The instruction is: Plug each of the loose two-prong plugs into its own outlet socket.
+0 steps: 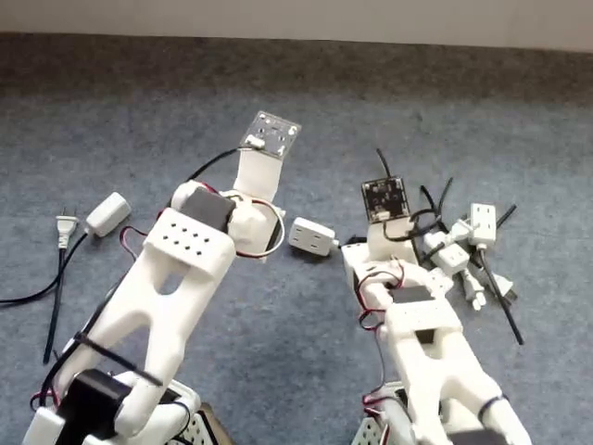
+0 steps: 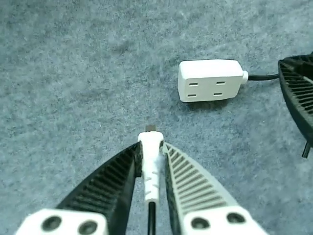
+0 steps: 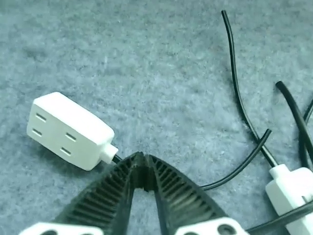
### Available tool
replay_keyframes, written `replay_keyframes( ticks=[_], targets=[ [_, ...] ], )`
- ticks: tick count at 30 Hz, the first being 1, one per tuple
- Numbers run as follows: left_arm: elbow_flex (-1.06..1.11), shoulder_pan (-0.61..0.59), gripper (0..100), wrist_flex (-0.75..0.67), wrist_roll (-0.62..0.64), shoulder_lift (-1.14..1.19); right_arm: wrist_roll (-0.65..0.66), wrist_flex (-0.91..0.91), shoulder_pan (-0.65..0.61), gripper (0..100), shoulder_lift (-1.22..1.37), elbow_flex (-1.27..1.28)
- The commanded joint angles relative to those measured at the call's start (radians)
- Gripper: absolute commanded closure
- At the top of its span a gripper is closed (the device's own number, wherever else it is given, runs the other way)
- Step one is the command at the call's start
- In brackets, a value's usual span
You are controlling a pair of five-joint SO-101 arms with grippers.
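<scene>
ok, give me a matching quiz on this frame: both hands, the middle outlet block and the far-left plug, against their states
1 left hand
2 right hand
3 outlet block
4 far-left plug

A lying free on the carpet
B shut on the block's black cord
C shut on a white plug
D on the floor between the two arms

Pairs: 1-C, 2-B, 3-D, 4-A

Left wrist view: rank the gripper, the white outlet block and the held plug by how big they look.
1. left gripper, nearest the camera, so it looks largest.
2. white outlet block.
3. plug, partly hidden between the fingers; it lies nearer than the block, so its true size may differ.
</scene>
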Motion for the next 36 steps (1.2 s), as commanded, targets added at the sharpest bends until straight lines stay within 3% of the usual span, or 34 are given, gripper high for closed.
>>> replay_keyframes(
  ticks=[1, 6, 19, 36],
  targets=[
    [-0.007, 0.018, 99, -0.118, 0.107, 0.019, -0.009, -0.051, -0.010, 98.8, 0.214, -0.125],
    [0.142, 0.058, 99, -0.342, 0.126, 0.022, -0.008, -0.044, -0.007, 98.8, 0.381, -0.239],
    [0.519, 0.122, 99, -0.663, 0.120, -0.223, -0.008, -0.044, -0.007, 98.8, 0.366, -0.252],
    [0.545, 0.128, 99, -0.853, 0.120, -0.058, -0.008, -0.050, -0.007, 98.8, 0.367, -0.257]
  ],
)
